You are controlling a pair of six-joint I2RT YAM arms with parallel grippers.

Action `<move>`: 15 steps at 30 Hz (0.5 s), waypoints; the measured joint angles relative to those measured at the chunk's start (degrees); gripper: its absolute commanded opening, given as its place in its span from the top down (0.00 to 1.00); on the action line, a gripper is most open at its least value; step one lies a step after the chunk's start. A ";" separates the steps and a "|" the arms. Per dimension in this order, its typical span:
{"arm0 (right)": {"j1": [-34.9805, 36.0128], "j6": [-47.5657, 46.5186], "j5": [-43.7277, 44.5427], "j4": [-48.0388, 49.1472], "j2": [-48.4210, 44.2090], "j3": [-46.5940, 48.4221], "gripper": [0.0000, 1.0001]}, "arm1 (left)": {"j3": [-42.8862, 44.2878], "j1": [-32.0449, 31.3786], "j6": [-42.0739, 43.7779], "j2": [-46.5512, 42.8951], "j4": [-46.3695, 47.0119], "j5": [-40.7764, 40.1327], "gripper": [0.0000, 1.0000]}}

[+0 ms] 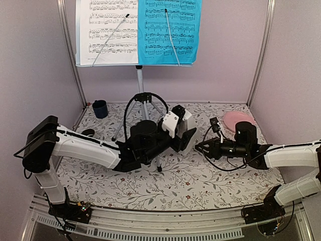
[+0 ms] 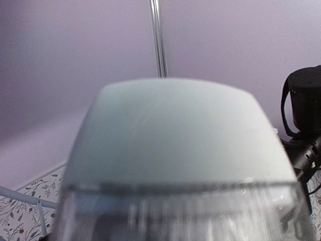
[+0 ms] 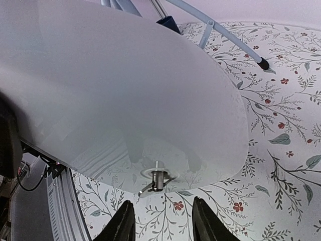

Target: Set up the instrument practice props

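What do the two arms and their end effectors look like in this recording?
Both the left arm and the right arm have white shell links joined by black cylindrical joints. Black cables loop off the wrists. The left end effector carries a white camera block. The right end effector has dark, slim, tapered fingers.

White metronome (image 1: pixel 190 124); blue sheet (image 1: pixel 169 30); floral tablecloth (image 1: pixel 210 186).

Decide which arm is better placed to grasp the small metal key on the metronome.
Right. The right gripper, open, points straight at the key, just short of it. The left gripper is busy holding the metronome up.
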 measured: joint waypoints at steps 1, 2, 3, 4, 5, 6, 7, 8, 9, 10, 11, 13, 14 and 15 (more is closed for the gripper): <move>0.04 0.00 0.02 0.02 0.00 0.20 0.63 | 0.00 0.00 0.11 0.00 0.04 0.15 0.92; 0.09 -0.02 0.07 0.15 0.00 0.37 0.63 | -0.02 -0.02 0.15 0.00 0.04 0.20 0.92; 0.09 -0.04 0.09 0.24 0.00 0.42 0.63 | -0.02 -0.02 0.20 0.00 0.07 0.22 0.92; 0.09 -0.09 0.11 0.26 0.00 0.48 0.65 | -0.02 -0.04 0.35 0.00 0.09 0.26 0.93; 0.09 -0.15 0.13 0.24 0.00 0.57 0.66 | -0.02 -0.04 0.42 0.00 0.11 0.31 0.93; 0.11 -0.15 0.15 0.22 0.00 0.70 0.67 | -0.02 -0.07 0.61 0.00 0.11 0.35 0.93; 0.15 -0.20 0.17 0.17 0.00 0.87 0.67 | -0.02 -0.09 0.74 0.00 0.11 0.37 0.93; 0.22 -0.24 0.17 0.20 0.00 1.07 0.67 | -0.02 -0.09 0.81 0.00 0.11 0.39 0.93; 0.26 -0.31 0.20 0.24 0.00 1.22 0.67 | -0.02 -0.11 0.90 0.00 0.11 0.42 0.93; 0.31 -0.37 0.22 0.22 0.00 1.36 0.67 | -0.02 -0.11 0.98 0.00 0.13 0.48 0.93; 0.33 -0.35 0.28 0.17 0.00 1.44 0.68 | -0.02 -0.13 1.07 0.00 0.13 0.57 0.94; 0.33 -0.28 0.39 -0.04 0.00 1.70 0.74 | -0.02 -0.15 1.22 0.00 0.11 0.68 0.94; 0.33 -0.17 0.42 -0.09 0.00 1.84 0.76 | -0.02 -0.17 1.27 0.00 0.15 0.68 0.94; 0.35 -0.09 0.55 -0.11 0.00 1.92 0.78 | -0.02 -0.17 1.33 0.00 0.17 0.68 0.94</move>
